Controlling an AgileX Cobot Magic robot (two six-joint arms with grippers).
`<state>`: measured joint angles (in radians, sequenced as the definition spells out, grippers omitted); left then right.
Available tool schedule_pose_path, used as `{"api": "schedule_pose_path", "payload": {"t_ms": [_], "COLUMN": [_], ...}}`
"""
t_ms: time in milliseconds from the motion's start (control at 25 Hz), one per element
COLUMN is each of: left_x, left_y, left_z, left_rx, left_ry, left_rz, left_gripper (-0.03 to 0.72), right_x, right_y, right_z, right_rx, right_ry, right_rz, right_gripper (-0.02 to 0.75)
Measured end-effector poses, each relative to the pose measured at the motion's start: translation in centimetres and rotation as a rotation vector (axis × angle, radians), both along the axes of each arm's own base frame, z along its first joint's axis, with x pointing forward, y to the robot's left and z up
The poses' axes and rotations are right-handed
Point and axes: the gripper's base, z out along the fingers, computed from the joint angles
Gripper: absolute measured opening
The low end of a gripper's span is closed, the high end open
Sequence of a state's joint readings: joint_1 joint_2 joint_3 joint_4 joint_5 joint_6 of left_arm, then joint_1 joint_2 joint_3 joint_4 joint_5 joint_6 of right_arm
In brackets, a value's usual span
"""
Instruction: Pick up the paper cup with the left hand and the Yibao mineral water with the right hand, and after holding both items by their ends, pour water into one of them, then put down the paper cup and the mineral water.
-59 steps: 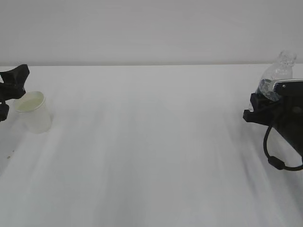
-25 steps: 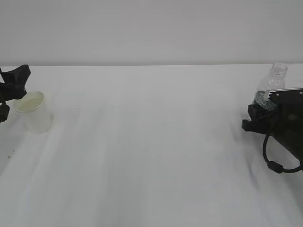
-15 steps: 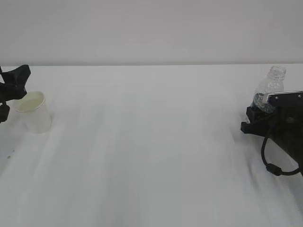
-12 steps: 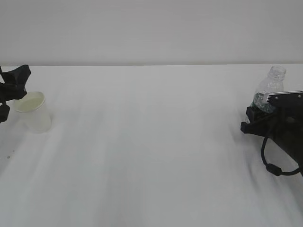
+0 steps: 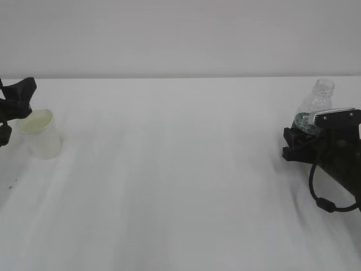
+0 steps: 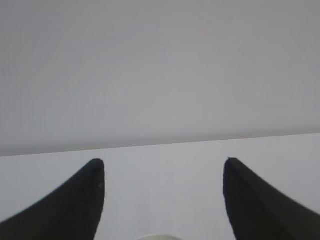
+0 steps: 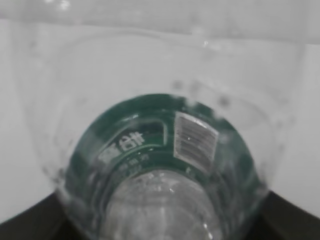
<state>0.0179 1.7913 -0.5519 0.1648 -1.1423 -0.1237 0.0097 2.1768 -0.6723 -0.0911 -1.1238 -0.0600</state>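
The paper cup (image 5: 40, 133) stands upright near the left edge of the worktop (image 5: 180, 186), its mouth open to the room; the inside looks pale, and I cannot tell whether any water is in it. The left hand (image 5: 14, 104) hangs just beside and above its rim at the far left. In the left wrist view the two black fingers (image 6: 75, 210) stand wide apart with bare white surface between them, and only a sliver of the cup's rim (image 6: 157, 237) shows at the bottom edge, so this end effector is spread and grips nothing.

Over by the right edge, the Yibao mineral water (image 5: 313, 107) stands with its uncapped neck up, leaning a little to the right. It is clear and ribbed, and no water level can be made out in it. The right hand (image 5: 324, 144) hides its lower half. From the right wrist camera the bottle (image 7: 160, 165) fills the view, green label band facing the lens, and dark end effector parts show at both lower corners. Whether those jaws press on the bottle or have come off it, I cannot tell.

Between cup and bottle runs a wide stretch of white worktop, back to the far edge against the pale wall (image 5: 180, 34).
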Motion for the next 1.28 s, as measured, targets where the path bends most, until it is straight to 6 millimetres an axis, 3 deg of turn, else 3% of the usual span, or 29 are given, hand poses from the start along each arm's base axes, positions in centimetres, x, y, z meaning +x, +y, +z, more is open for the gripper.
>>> {"api": "schedule_pose_path", "payload": {"t_ms": [240,560,1080,1280], "left_x": [0.0,-0.1,-0.1,-0.1], "left_y": [0.0,0.0,0.0,0.0], "left_z": [0.1,0.5,0.5,0.5], "left_rx": [0.001,0.001,0.002,0.002], "left_ry": [-0.002,-0.015,-0.015,-0.015], "left_rz": [-0.002,-0.002,-0.003,-0.003], "left_gripper": [0.529,0.529,0.526,0.524], "right_x": [0.0,0.0,-1.4,-1.4], "right_y": [0.0,0.0,-0.1,-0.1], "right_z": [0.0,0.1,-0.6,0.1], "right_rx": [0.000,0.001,0.004,0.005], "right_ry": [-0.001,-0.011,0.037,0.020], "right_rz": [0.000,0.000,-0.006,-0.012], "right_gripper": [0.493,0.605,0.615,0.614]}}
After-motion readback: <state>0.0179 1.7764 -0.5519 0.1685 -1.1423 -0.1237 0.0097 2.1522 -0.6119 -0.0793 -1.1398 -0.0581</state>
